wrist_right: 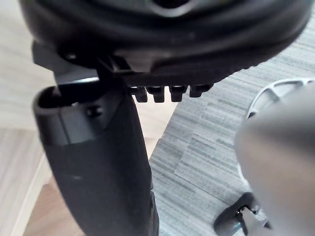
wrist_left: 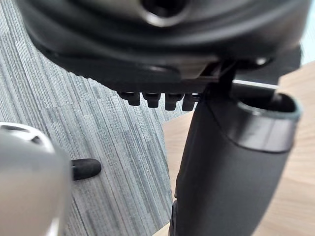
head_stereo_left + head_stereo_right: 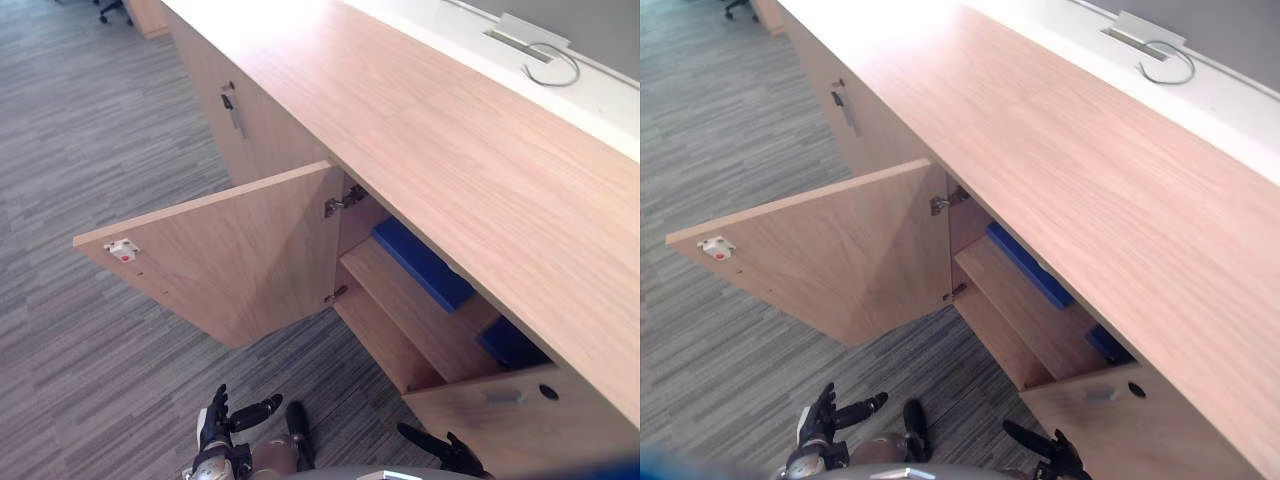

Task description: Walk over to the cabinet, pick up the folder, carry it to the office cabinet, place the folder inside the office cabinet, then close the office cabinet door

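A blue folder (image 3: 422, 262) lies flat on the upper shelf inside the open wooden office cabinet (image 3: 400, 310), seen again in the right eye view (image 3: 1025, 265). A second blue item (image 3: 510, 343) lies further right on the same shelf, partly hidden by the cabinet top. The cabinet door (image 3: 230, 255) stands swung wide out over the carpet to the left. My left hand (image 3: 225, 425) hangs low by the view's bottom edge, fingers relaxed and empty. My right hand (image 3: 440, 450) sits low in front of the cabinet, open too, holding nothing.
The long wooden cabinet top (image 3: 480, 170) runs diagonally across. A shut door with a metal handle (image 3: 233, 108) is further left; another door panel (image 3: 510, 410) is at the lower right. A grey cable (image 3: 555, 65) lies on the white ledge. Grey carpet (image 3: 90, 150) spreads left.
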{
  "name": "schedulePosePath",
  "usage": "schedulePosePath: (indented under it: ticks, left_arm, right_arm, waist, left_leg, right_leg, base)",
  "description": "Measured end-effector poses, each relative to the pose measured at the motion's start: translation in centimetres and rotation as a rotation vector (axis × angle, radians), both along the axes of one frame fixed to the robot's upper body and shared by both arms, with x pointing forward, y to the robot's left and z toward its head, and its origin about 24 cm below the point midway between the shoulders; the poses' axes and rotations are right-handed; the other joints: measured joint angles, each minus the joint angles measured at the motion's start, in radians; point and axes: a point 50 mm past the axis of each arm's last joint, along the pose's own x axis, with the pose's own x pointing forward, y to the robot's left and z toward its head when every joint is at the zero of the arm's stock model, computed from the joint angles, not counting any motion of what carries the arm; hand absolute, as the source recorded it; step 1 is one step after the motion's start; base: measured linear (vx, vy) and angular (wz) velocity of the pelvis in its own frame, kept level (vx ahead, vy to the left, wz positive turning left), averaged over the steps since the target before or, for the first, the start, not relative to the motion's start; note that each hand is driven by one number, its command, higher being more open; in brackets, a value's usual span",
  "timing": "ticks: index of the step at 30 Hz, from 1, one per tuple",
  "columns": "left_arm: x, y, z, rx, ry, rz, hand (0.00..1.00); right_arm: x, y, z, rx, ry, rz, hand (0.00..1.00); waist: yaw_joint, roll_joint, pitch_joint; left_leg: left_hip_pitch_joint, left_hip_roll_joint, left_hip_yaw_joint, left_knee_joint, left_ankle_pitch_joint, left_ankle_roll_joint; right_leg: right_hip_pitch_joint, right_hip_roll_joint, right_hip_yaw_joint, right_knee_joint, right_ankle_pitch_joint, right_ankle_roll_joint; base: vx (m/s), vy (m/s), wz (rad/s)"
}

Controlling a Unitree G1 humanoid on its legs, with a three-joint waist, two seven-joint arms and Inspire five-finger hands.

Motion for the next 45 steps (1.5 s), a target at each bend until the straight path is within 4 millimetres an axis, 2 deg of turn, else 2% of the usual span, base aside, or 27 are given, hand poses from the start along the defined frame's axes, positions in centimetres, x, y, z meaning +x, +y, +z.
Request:
schedulePosePath:
  ticks: [1, 2, 3, 6, 8, 11, 13, 15, 17, 21, 23, 26, 28, 34, 38, 39, 40, 41, 42, 43, 45]
  left_arm:
    - [0.1, 0.1, 0.0, 0.003, -0.002, -0.004, 1.0]
    - [-0.1, 0.0, -0.1, 0.0, 0.006, -0.001, 1.0]
    - [-0.2, -0.3, -0.2, -0.009, 0.011, 0.002, 1.0]
    - [-1.1, -1.2, -0.7, -0.046, 0.038, 0.019, 1.0]
    - [-1.6, -1.4, -0.9, -0.053, 0.053, 0.026, 1.0]
    - [-1.6, -0.9, -0.8, -0.046, 0.048, 0.054, 1.0]
    - [-1.7, -0.2, -0.7, -0.045, 0.042, 0.099, 1.0]
    - [-1.6, 1.0, -0.2, -0.051, 0.002, 0.21, 1.0]
    - [-1.4, 2.1, 0.5, -0.047, -0.052, 0.311, 1.0]
    - [-0.3, 6.2, 3.2, 0.016, -0.213, 0.559, 1.0]
    - [-0.1, 8.5, 4.4, 0.056, -0.281, 0.669, 1.0]
    - [0.2, 10.3, 5.5, 0.071, -0.343, 0.778, 1.0]
    - [0.2, 11.0, 6.2, 0.073, -0.386, 0.824, 1.0]
    - [1.1, 12.8, 7.7, 0.109, -0.444, 0.815, 1.0]
    - [1.5, 14.6, 9.3, 0.156, -0.491, 0.743, 1.0]
    - [1.7, 15.0, 9.7, 0.162, -0.506, 0.725, 1.0]
    - [2.0, 15.4, 10.1, 0.157, -0.528, 0.714, 1.0]
    - [2.6, 15.6, 10.3, 0.126, -0.557, 0.714, 1.0]
    - [3.0, 15.7, 10.4, 0.099, -0.575, 0.712, 1.0]
    - [4.6, 15.2, 10.1, 0.02, -0.595, 0.687, 1.0]
    - [5.6, 14.6, 9.8, -0.043, -0.612, 0.659, 1.0]
  right_arm:
    - [0.2, 0.3, 0.0, 0.011, -0.01, -0.01, 1.0]
    - [0.2, 0.3, 0.0, 0.021, -0.015, -0.035, 1.0]
    - [0.2, 0.2, 0.1, 0.017, -0.016, -0.037, 1.0]
    - [0.2, -0.4, 0.1, 0.003, -0.019, -0.031, 1.0]
    - [-0.1, -0.8, 0.1, -0.005, -0.004, -0.035, 1.0]
    - [-0.2, -0.7, 0.0, -0.003, 0.004, -0.034, 1.0]
    - [-0.1, -0.4, 0.0, 0.006, 0.003, -0.034, 1.0]
    - [-0.2, 0.5, -0.1, 0.03, 0.005, -0.034, 1.0]
    - [-0.2, 0.7, -0.1, 0.037, 0.004, -0.033, 1.0]
    - [-0.2, 0.5, -0.1, 0.036, 0.002, -0.03, 1.0]
    - [-0.2, 0.2, -0.1, 0.035, -0.002, -0.026, 1.0]
    - [-0.4, -0.4, -0.1, 0.028, 0.005, -0.023, 1.0]
    - [-0.5, -0.4, -0.1, 0.034, 0.015, -0.021, 1.0]
    - [-0.9, -0.3, -0.3, 0.067, 0.045, -0.021, 1.0]
    - [-1.2, -0.4, -0.4, 0.121, 0.059, -0.033, 1.0]
    - [-1.3, -0.8, -0.3, 0.137, 0.057, -0.029, 1.0]
    - [-1.2, -0.9, -0.3, 0.138, 0.056, -0.004, 1.0]
    - [-1.0, -0.8, -0.3, 0.141, 0.051, 0.036, 1.0]
    - [-0.9, -0.7, -0.3, 0.14, 0.051, 0.049, 1.0]
    - [-0.9, -0.8, -0.2, 0.134, 0.042, 0.05, 1.0]
    - [-0.9, -0.7, -0.2, 0.139, 0.045, 0.08, 1.0]
  waist:
    - [-0.01, -0.001, 0.005]
    - [-0.024, -0.004, 0.005]
    - [-0.023, -0.001, 0.003]
    - [-0.006, 0.04, -0.012]
    - [-0.005, 0.051, -0.018]
    - [-0.005, 0.04, -0.013]
    - [-0.003, 0.017, -0.007]
    - [0.002, -0.009, -0.01]
    - [0.005, -0.012, -0.012]
    - [0.007, 0.003, -0.017]
    - [0.007, 0.018, -0.022]
    - [0.007, 0.039, -0.032]
    - [0.01, 0.042, -0.034]
    - [0.028, 0.032, -0.042]
    - [0.033, 0.031, -0.045]
    - [0.03, 0.051, -0.045]
    - [0.032, 0.053, -0.049]
    - [0.033, 0.051, -0.05]
    - [0.034, 0.043, -0.052]
    - [0.029, 0.041, -0.058]
    - [0.031, 0.049, -0.064]
  left_leg:
    - [0.007, -0.016, -0.026, -0.016, 0.013, -0.006]
    - [0.021, -0.033, -0.055, -0.019, 0.016, -0.01]
    - [0.029, -0.032, -0.058, -0.022, 0.017, -0.011]
    - [0.034, -0.023, -0.049, -0.023, 0.01, -0.03]
    - [0.037, -0.022, -0.045, -0.023, 0.007, -0.034]
    - [0.041, -0.019, -0.045, -0.023, 0.003, -0.039]
    - [0.05, -0.011, -0.044, -0.023, 0.001, -0.042]
    - [0.061, 0.002, -0.032, -0.023, -0.008, -0.054]
    - [0.064, 0.012, -0.022, -0.023, -0.012, -0.061]
    - [0.069, 0.033, -0.002, -0.023, -0.02, -0.071]
    - [0.075, 0.04, 0.013, -0.023, -0.026, -0.076]
    - [0.079, 0.042, 0.017, -0.023, -0.034, -0.078]
    - [0.087, 0.043, 0.02, -0.023, -0.04, -0.08]
    - [0.097, 0.048, 0.026, -0.022, -0.05, -0.084]
    - [0.11, 0.073, 0.021, -0.016, -0.05, -0.084]
    - [0.11, 0.096, 0.011, -0.016, -0.049, -0.084]
    - [0.107, 0.106, 0.012, -0.016, -0.049, -0.084]
    - [0.102, 0.104, 0.02, -0.016, -0.045, -0.091]
    - [0.099, 0.094, 0.025, -0.016, -0.042, -0.094]
    - [0.098, 0.086, 0.013, -0.02, -0.033, -0.1]
    - [0.103, 0.092, 0.014, -0.022, -0.029, -0.1]
  right_leg:
    - [-0.006, 0.0, 0.0, -0.052, 0.01, 0.002]
    - [0.001, -0.012, 0.003, -0.058, 0.032, 0.043]
    - [0.011, -0.012, 0.002, -0.056, 0.037, 0.053]
    - [0.018, -0.004, 0.0, -0.07, 0.04, 0.067]
    - [0.02, -0.005, 0.003, -0.072, 0.039, 0.07]
    - [0.021, -0.006, 0.007, -0.056, 0.04, 0.072]
    - [0.015, -0.009, 0.013, -0.024, 0.041, 0.073]
    - [0.011, -0.006, 0.031, -0.005, 0.048, 0.063]
    - [0.004, 0.001, 0.043, -0.004, 0.059, 0.054]
    - [-0.006, 0.015, 0.078, -0.004, 0.076, 0.035]
    - [-0.009, 0.018, 0.091, -0.004, 0.079, 0.028]
    - [-0.009, 0.019, 0.104, -0.004, 0.079, 0.024]
    - [-0.004, 0.02, 0.111, -0.001, 0.079, 0.019]
    - [-0.008, 0.02, 0.136, 0.022, 0.079, 0.01]
    - [-0.037, 0.028, 0.162, 0.102, 0.088, -0.005]
    - [-0.076, 0.025, 0.181, 0.157, 0.066, -0.013]
    - [-0.087, 0.034, 0.194, 0.121, 0.004, -0.02]
    - [-0.085, 0.041, 0.193, -0.007, 0.003, -0.025]
    - [-0.087, 0.039, 0.192, -0.064, 0.041, -0.027]
    - [-0.085, 0.027, 0.191, -0.08, 0.096, 0.021]
    - [-0.087, 0.03, 0.193, -0.075, 0.095, 0.02]
  base:
    - [0.02, -0.042, 0.71]
    - [0.02, -0.055, 0.71]
    - [-0.01, -0.095, 0.39]
    - [-0.02, -0.101, -0.07]
    - [0.01, -0.075, -0.1]
    - [0.04, -0.051, -0.01]
    - [0.05, -0.032, -0.02]
    - [0.03, -0.026, -0.16]
    - [0.01, -0.018, -0.21]
    - [0.0, -0.011, -0.23]
    - [-0.01, -0.011, -0.22]
    - [0.0, -0.01, -0.06]
    - [0.01, -0.013, -0.05]
    - [0.01, -0.006, -0.03]
    - [0.04, -0.03, -0.04]
    - [0.02, -0.061, -0.16]
    - [-0.01, -0.106, -0.23]
    - [-0.02, -0.097, -0.19]
    - [-0.08, -0.113, 0.03]
    - [-0.09, -0.079, 0.08]
    - [-0.11, -0.058, 0.01]
